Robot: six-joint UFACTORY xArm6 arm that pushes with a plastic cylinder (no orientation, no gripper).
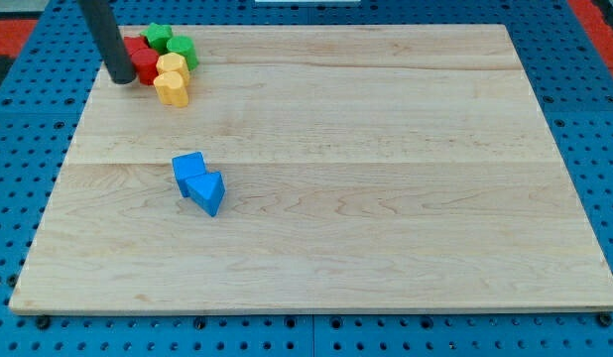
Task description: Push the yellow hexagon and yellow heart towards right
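Two yellow blocks sit at the view's top left of the wooden board: one above, the other just below it and touching it. The upper is the hexagon and the lower the heart. My tip stands to their left, against a red block that lies between the tip and the yellow blocks.
Another red block, a green star-like block and a green block crowd the same cluster. Two blue blocks lie touching at the board's left centre. The board rests on a blue pegboard.
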